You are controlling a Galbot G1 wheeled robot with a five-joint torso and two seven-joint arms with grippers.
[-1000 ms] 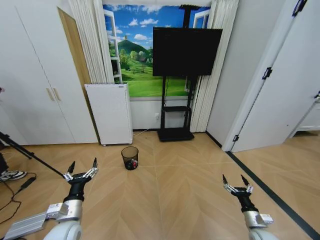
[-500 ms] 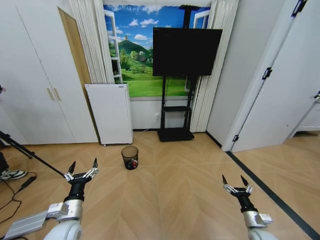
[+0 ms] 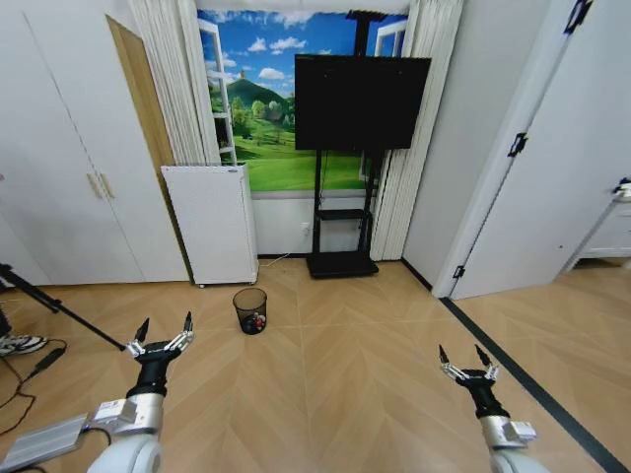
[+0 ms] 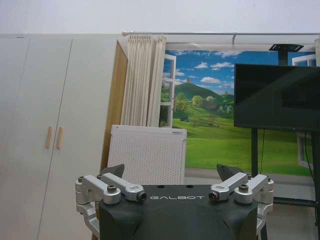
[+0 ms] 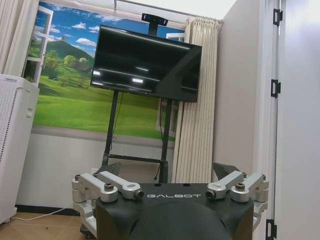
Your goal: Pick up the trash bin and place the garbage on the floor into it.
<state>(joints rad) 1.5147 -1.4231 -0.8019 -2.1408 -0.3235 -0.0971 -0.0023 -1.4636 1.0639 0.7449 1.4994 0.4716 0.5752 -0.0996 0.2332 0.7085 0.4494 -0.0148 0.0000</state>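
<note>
The trash bin (image 3: 250, 310), a small black wire-mesh basket, stands on the wooden floor in front of the white appliance (image 3: 213, 224). Red and white garbage (image 3: 256, 320) lies inside it near its base. My left gripper (image 3: 164, 326) is held up at the lower left, open and empty, well short of the bin. At the lower right my right gripper (image 3: 464, 356) is also open with nothing in it. Both wrist views look over open fingers, the left gripper (image 4: 172, 172) toward the appliance (image 4: 148, 155) and the right gripper (image 5: 167, 169) toward the TV stand.
A black TV on a stand (image 3: 345, 148) stands at the back wall before a landscape mural. White cupboards (image 3: 59, 168) line the left wall, and a white door (image 3: 552, 168) the right. A tripod leg (image 3: 59, 307), cables and a shoe (image 3: 20, 344) lie at the far left.
The whole head view has shifted a little left, so the camera has moved. Both grippers keep the same pose.
</note>
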